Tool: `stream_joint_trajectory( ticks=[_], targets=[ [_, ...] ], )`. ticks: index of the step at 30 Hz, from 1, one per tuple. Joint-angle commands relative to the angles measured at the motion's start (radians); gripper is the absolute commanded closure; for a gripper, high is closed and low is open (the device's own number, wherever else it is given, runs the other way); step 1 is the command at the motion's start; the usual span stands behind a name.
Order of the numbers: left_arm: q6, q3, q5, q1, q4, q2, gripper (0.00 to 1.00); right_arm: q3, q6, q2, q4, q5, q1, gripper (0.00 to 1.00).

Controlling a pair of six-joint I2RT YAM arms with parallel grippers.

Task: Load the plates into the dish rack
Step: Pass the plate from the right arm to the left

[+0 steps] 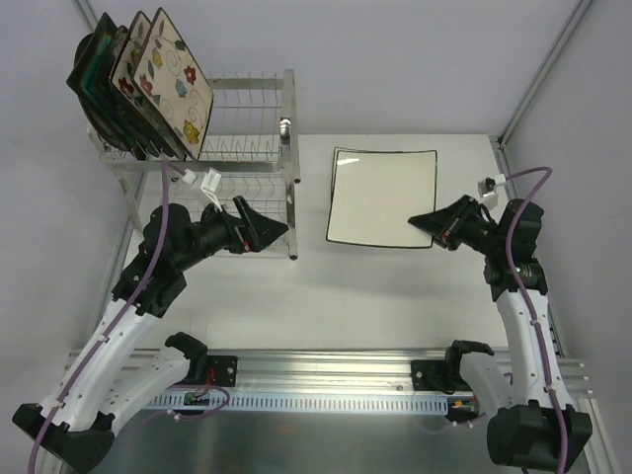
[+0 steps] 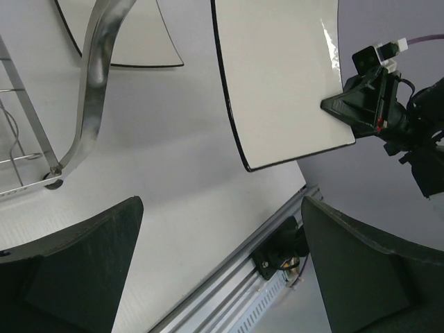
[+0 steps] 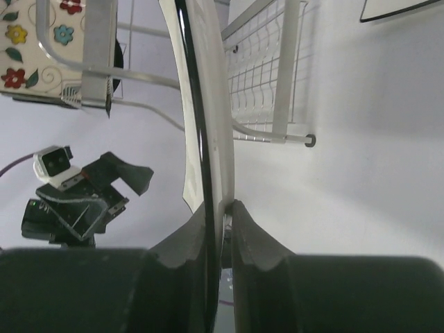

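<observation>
The plain white square plate (image 1: 380, 197) with a thin dark rim is right of the dish rack (image 1: 289, 128). My right gripper (image 1: 430, 222) is shut on its near right corner; the right wrist view shows the plate edge-on (image 3: 208, 104) between the pads (image 3: 239, 222). In the left wrist view the plate (image 2: 284, 83) looks tilted off the table. At least four plates stand in the rack's upper tier at the far left, the flowered cream one (image 1: 176, 84) in front. My left gripper (image 1: 262, 225) is open and empty by the rack's near right leg (image 2: 94, 97).
The rack's lower tier (image 1: 257, 188) sits behind my left gripper. A metal rail (image 1: 326, 370) with both arm bases runs along the table's near edge. Walls enclose the table at left, back and right.
</observation>
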Motion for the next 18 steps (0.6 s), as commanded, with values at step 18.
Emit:
stream_joint_trajectory(
  ticks=[18],
  targets=[
    [-0.176,0.028,-0.212,-0.229,0.352,0.127,0.04,0.104,0.089,-0.129,0.205,-0.236,0.139,0.99]
  ],
)
